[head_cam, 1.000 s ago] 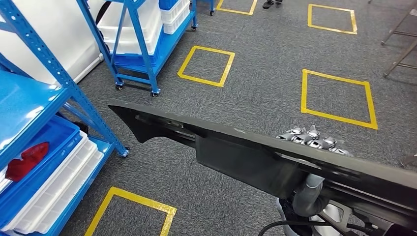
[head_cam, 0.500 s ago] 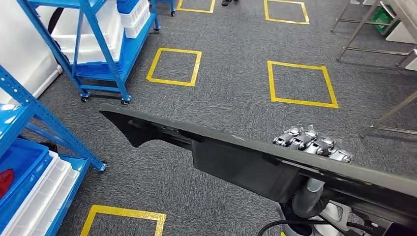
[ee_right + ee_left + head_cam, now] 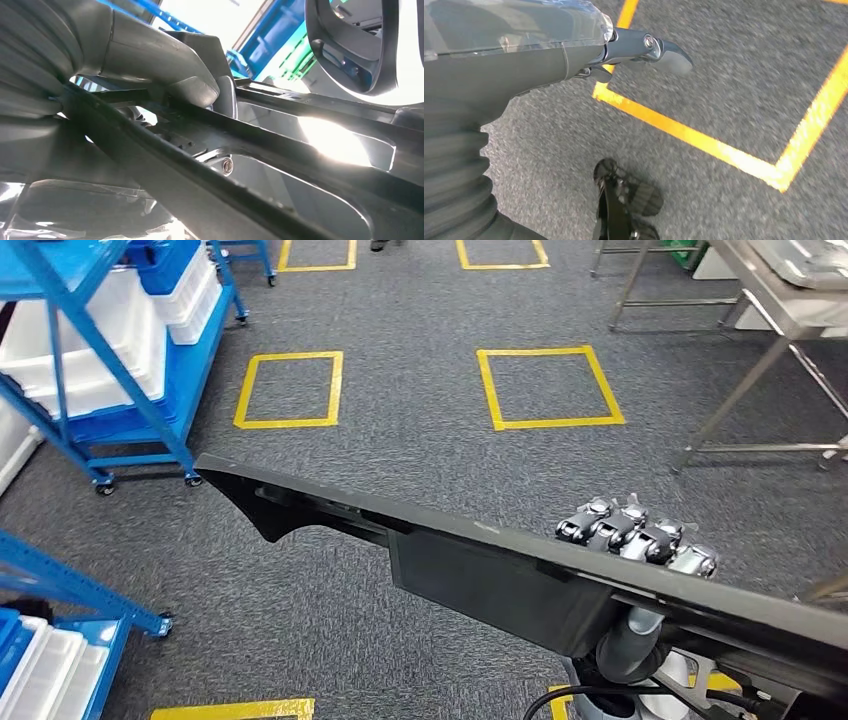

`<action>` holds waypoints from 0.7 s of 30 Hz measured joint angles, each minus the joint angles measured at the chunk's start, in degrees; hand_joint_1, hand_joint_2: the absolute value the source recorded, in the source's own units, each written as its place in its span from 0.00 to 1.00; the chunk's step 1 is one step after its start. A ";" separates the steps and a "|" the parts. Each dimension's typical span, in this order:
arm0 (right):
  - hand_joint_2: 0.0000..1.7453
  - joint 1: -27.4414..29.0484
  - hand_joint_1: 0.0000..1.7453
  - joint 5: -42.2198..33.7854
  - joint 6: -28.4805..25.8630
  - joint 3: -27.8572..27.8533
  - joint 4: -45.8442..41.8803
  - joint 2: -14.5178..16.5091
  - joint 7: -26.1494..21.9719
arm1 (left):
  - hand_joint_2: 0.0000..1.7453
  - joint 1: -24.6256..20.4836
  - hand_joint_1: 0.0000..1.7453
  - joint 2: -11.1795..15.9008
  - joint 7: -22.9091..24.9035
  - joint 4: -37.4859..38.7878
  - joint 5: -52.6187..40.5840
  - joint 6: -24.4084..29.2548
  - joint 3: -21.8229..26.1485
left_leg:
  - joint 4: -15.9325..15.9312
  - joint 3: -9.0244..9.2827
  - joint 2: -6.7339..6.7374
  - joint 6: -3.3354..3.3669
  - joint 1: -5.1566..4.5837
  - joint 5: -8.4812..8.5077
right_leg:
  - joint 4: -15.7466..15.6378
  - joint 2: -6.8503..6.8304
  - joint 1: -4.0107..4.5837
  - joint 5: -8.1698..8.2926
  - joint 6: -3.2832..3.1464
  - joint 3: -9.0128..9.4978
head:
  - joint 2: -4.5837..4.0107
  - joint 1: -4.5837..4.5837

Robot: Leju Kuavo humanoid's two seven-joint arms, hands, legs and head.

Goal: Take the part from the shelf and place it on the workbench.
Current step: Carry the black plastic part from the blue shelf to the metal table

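While I look down from my head camera, the part (image 3: 480, 570), a long black plastic panel, runs slantwise across my view from its pointed end at the left to the lower right corner, carried above the grey carpet floor (image 3: 420, 450). My right hand (image 3: 640, 532) grasps it from underneath, with my fingers (image 3: 600, 523) curled over its far edge and my grey forearm showing below the panel. Yellow tape squares (image 3: 548, 388) mark the floor beyond it. A blue shelf (image 3: 130, 360) on castors stands at the upper left with white bins (image 3: 60, 350) stacked on it, and another blue shelf (image 3: 60, 585) frame shows at the lower left. At the upper right, the legs and edge of a steel table (image 3: 770, 310) stand well apart from the part. From my left wrist, my left hand (image 3: 644, 50) hangs over the carpet beside a yellow tape line (image 3: 704, 142); one grey finger (image 3: 664, 52) sticks out straight with nothing in it, but the rest of the hand is hidden, so I cannot tell whether it is released or clenched. From my right wrist, my thick grey thumb (image 3: 165, 65) presses on a black rib of the part (image 3: 240, 165), which crosses close in front of the camera, with blue shelf framing (image 3: 270, 40) blurred behind.
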 joint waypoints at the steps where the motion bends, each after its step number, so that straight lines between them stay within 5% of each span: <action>1: 1.00 -0.02 1.00 -0.04 -0.03 0.03 0.01 0.00 0.00 | 1.00 -0.04 0.00 -0.01 -0.03 0.00 0.06 -0.02 0.01 | -3.80 1.42 -0.81 0.05 0.10 2.56 | 0.21 0.78 -0.05 -0.13 0.16 0.05 | 0.00 0.00; 4: 1.00 -0.74 1.00 -0.69 -0.77 0.14 0.23 -0.03 0.12 | 1.00 -0.01 0.00 -0.02 -0.19 0.00 -0.03 -0.21 0.01 | -12.57 4.76 -4.54 0.32 0.41 6.18 | 1.26 2.86 -0.10 -0.50 0.96 -0.59 | 0.00 0.00; 7: 1.00 -2.73 1.00 -2.46 -2.90 0.16 0.83 -0.67 0.73 | 1.00 -0.14 0.00 -0.07 -0.26 0.00 -0.32 -0.40 0.01 | -13.47 5.12 -3.50 1.22 0.19 6.22 | 1.47 4.16 -0.46 -0.33 2.04 -1.33 | -0.02 0.00; 9: 1.00 -3.92 1.00 -3.09 -3.92 0.16 1.18 -1.42 0.91 | 1.00 -0.30 0.00 -0.13 -0.25 0.00 -0.41 -0.45 0.01 | -14.05 5.43 -2.10 2.00 0.18 6.52 | 3.76 1.56 -0.41 -1.74 2.57 -2.47 | -0.01 0.01; 11: 1.00 -4.44 1.00 -3.17 -4.34 0.19 1.50 -1.96 0.79 | 1.00 -0.14 0.00 -0.15 -0.22 0.00 -0.46 -0.43 0.01 | -14.25 5.58 -0.62 2.44 -0.01 6.48 | 10.20 -1.90 -0.48 -4.99 2.99 -5.68 | 0.00 0.01; 13: 1.00 -4.48 1.00 -3.16 -4.51 0.20 1.88 -2.38 0.64 | 1.00 0.05 0.00 -0.14 -0.15 0.00 -0.55 -0.36 0.02 | -14.23 5.60 0.94 2.60 -0.22 6.29 | 16.30 -2.98 -0.79 -7.01 3.31 -8.92 | 0.00 0.00; 14: 1.00 -4.49 1.00 -3.15 -4.59 0.20 2.09 -2.57 0.60 | 1.00 0.05 0.00 -0.14 -0.10 0.00 -0.59 -0.34 0.03 | -14.22 5.67 1.71 2.59 -0.30 6.17 | 16.78 -3.21 -0.90 -6.58 3.35 -9.24 | 0.00 0.00; 16: 1.00 -4.54 1.00 -3.13 -4.74 0.22 2.38 -2.81 0.55 | 1.00 -0.05 0.00 -0.15 -0.06 0.00 -0.62 -0.33 0.02 | -14.22 6.04 3.02 2.46 -0.37 5.85 | 11.23 -4.04 -0.86 -3.21 3.08 -6.34 | 0.00 0.00; 18: 1.00 -4.87 1.00 -3.10 -4.90 0.38 2.56 -2.92 0.58 | 1.00 -0.10 0.00 -0.20 -0.01 0.00 -0.65 -0.33 0.01 | -14.23 6.52 4.13 2.07 -0.49 5.45 | 3.74 -6.36 -0.23 -0.72 2.38 -2.36 | 0.01 0.00; 20: 1.00 -5.34 1.00 -3.05 -5.15 0.64 2.78 -2.97 0.70 | 1.00 -0.13 0.00 -0.29 0.13 0.00 -0.71 -0.36 0.01 | -14.29 6.85 5.18 1.48 -0.58 5.10 | 0.94 -7.35 0.46 -0.47 1.75 -1.02 | 0.00 0.00; 21: 1.00 -5.50 1.00 -3.04 -5.27 0.74 2.90 -2.98 0.76 | 1.00 -0.20 0.00 -0.36 0.20 0.00 -0.74 -0.38 0.01 | -14.39 7.04 5.75 1.19 -0.60 4.98 | 0.82 -6.66 0.58 -0.39 1.53 -1.04 | -0.01 0.00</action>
